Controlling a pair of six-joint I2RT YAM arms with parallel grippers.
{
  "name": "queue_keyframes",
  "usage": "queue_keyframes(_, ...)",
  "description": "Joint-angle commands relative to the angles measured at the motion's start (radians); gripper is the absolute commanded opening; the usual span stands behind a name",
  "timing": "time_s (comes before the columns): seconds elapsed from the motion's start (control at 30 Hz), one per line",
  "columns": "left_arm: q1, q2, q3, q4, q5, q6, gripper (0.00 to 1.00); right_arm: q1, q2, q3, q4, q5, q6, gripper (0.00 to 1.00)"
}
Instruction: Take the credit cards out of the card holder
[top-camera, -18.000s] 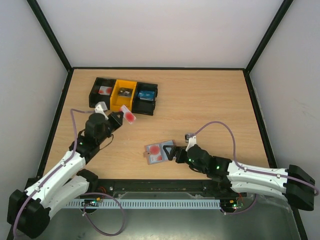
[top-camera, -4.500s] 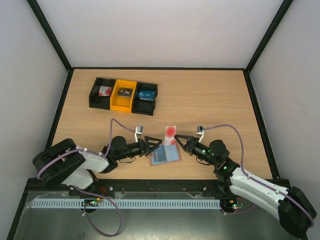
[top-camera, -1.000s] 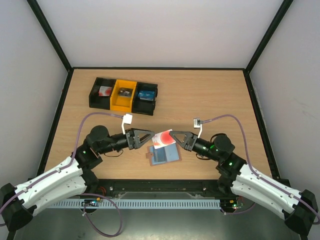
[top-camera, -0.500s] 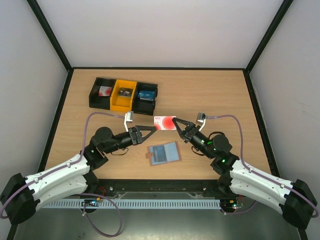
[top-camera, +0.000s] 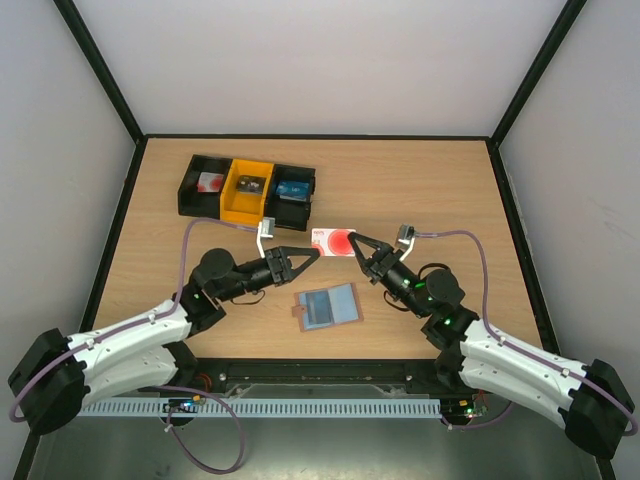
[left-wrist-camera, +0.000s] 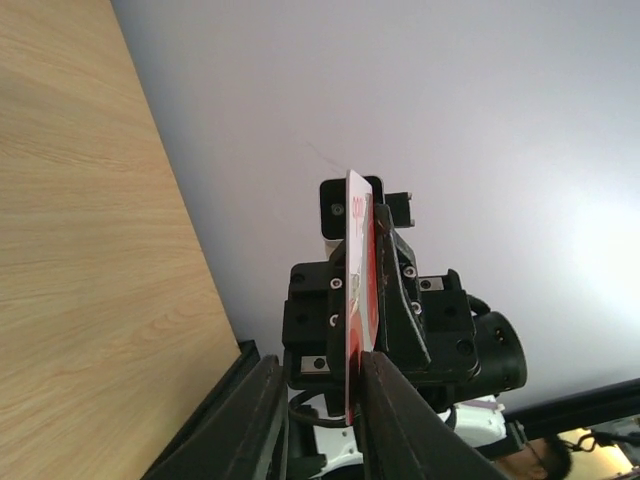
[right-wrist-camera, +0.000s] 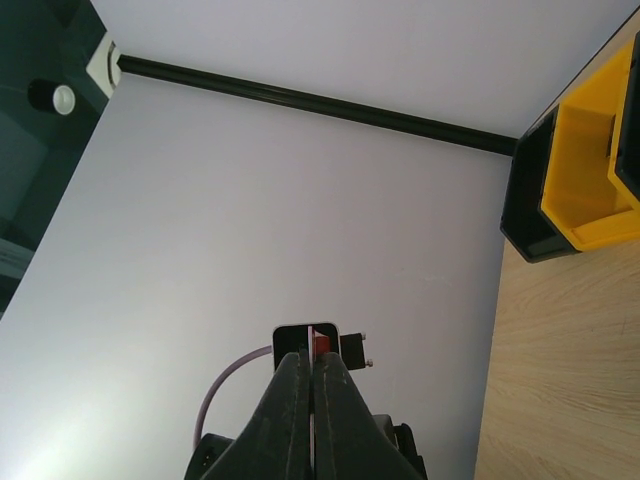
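Note:
A white credit card with a red disc (top-camera: 335, 241) hangs flat in the air above the table, behind the card holder (top-camera: 328, 306). The holder lies open, blue-grey inside up. My right gripper (top-camera: 356, 244) is shut on the card's right end; the right wrist view shows the card edge-on (right-wrist-camera: 312, 338) between its pressed fingers (right-wrist-camera: 311, 362). My left gripper (top-camera: 312, 251) straddles the card's left end. In the left wrist view the card (left-wrist-camera: 355, 290) touches one finger, with a gap to the other (left-wrist-camera: 318, 365).
A row of bins (top-camera: 247, 190), black, yellow and black, stands at the back left with small items inside, a reddish one in the left bin (top-camera: 210, 181). The yellow bin (right-wrist-camera: 590, 170) shows at the right wrist view's edge. Black frame rails border the table.
The right gripper has carried the card up and back from over the holder. The left gripper has moved in to the card's left end, and its jaws are closing around it.

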Motion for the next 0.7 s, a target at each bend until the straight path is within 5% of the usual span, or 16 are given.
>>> queue_keyframes(0.0,-0.006,0.010,0.035,0.064,0.008,0.002,0.20,0.006,-0.023,-0.016,0.033,0.016,-0.001,0.02)
queue_keyframes(0.1,-0.005,0.005,0.032,0.066,0.001,0.003,0.04,0.006,-0.039,-0.029,0.021,0.017,-0.003,0.02)
queue_keyframes(0.3,0.000,-0.012,0.040,-0.018,-0.011,0.065,0.03,0.006,-0.073,-0.054,-0.023,0.014,-0.017,0.11)
queue_keyframes(0.57,0.090,-0.063,0.080,-0.233,0.028,0.184,0.03,0.005,-0.166,-0.102,-0.141,-0.006,-0.086,0.79)
queue_keyframes(0.67,0.146,-0.076,0.133,-0.402,0.052,0.283,0.03,0.006,-0.221,-0.109,-0.210,0.005,-0.139,0.94)
